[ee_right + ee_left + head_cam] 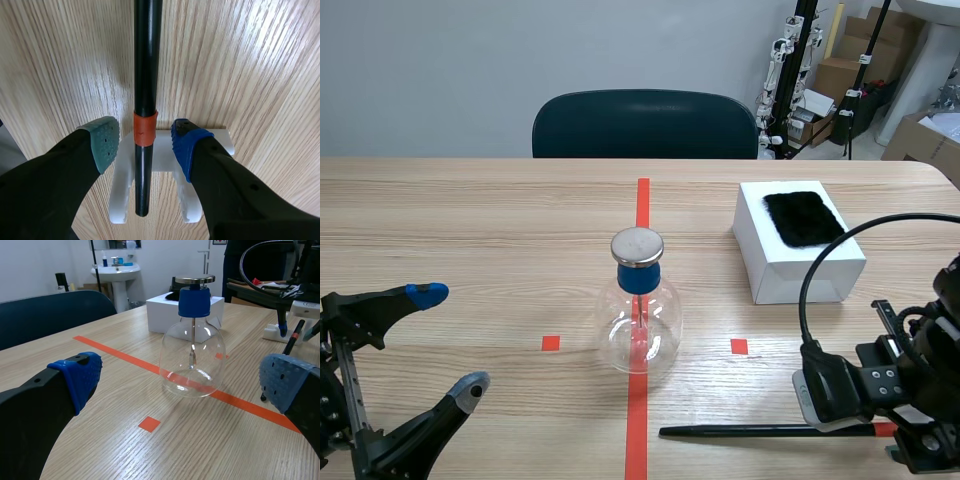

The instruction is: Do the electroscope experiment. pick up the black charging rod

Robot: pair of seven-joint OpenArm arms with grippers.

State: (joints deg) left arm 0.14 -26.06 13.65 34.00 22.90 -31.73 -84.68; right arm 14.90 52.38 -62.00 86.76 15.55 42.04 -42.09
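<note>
Right wrist view looks straight down on the black rod (147, 60), which lies in a white cradle (165, 162) on the table (250, 75). The right gripper (145, 142) straddles it at its orange band (145, 128), the 2 fingers apart with a gap on either side, gripping nothing. Over at the other side, the left gripper (448, 340) sits spread wide and empty, facing the glass flask (640, 320). A white box (790, 270) topped with a black fur pad (803, 217) stands farther back than the rod.
</note>
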